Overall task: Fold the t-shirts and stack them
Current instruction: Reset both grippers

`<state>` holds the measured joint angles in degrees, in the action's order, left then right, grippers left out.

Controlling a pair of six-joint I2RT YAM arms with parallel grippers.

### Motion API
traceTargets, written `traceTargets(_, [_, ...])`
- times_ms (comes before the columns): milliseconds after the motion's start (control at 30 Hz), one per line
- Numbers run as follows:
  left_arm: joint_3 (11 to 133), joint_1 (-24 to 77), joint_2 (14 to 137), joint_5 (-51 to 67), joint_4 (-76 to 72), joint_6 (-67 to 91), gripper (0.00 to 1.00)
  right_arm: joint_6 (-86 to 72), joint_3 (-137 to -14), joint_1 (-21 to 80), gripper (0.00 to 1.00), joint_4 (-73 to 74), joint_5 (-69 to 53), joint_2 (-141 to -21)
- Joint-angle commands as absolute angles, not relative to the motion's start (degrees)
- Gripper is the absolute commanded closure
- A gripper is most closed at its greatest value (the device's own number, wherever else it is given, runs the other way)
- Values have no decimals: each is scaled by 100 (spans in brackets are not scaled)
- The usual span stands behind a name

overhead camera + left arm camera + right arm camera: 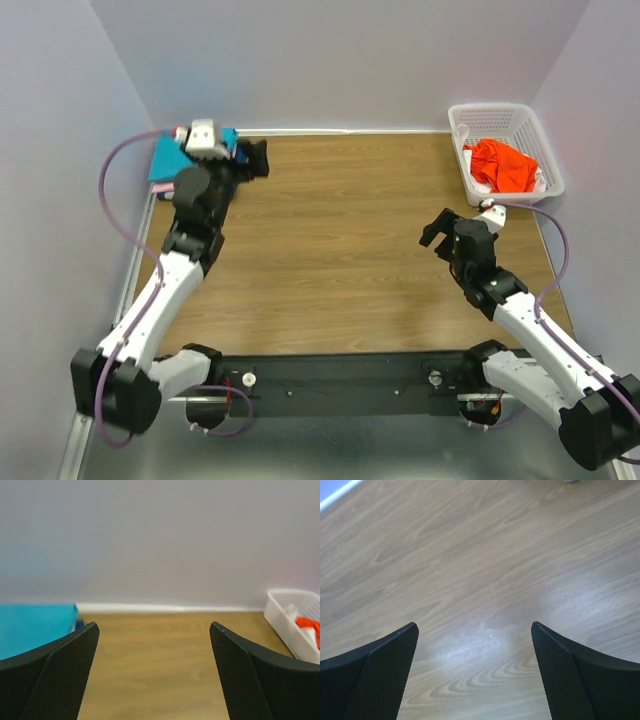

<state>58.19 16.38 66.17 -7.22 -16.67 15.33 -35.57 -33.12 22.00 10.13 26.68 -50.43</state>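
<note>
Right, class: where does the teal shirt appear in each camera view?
Top view: teal shirt at the far left corner.
Left wrist view: teal shirt at the left edge, mid-height.
Right wrist view: not in it.
Shared landmark: the wooden table, seen in all three.

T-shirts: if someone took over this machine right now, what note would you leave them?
Left gripper: open, empty, beside the teal t-shirt.
Right gripper: open, empty, over the table.
Done: teal t-shirt looks folded, at the far left corner, partly hidden by the left arm.
Orange-red t-shirt sits crumpled in the white basket.
Left: fold the orange-red one and stack it.
</note>
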Motion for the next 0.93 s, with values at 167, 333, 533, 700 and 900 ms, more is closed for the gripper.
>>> traceTargets(167, [2752, 2215, 4729, -1414, -2559, 3355, 2, -3884, -2857, 2188, 0, 1099, 2311, -4668])
traceTargets(333, [2575, 2241, 5088, -1231, -2540, 3814, 2, -4078, -2672, 2188, 0, 1107, 2592, -4544])
traceTargets(533, [2758, 2250, 5844, -1590, -2224, 3657, 2, -4139, -2522, 2188, 0, 1099, 2821, -4579])
traceTargets(700, [3094, 2250, 6064, -1749, -1828, 3516, 2, -4070, -2522, 2188, 0, 1099, 2935, -4658])
traceTargets(900, [3067, 2250, 5959, -1837, -1819, 3472, 2, -4069, -2549, 2188, 0, 1099, 3050, -4658])
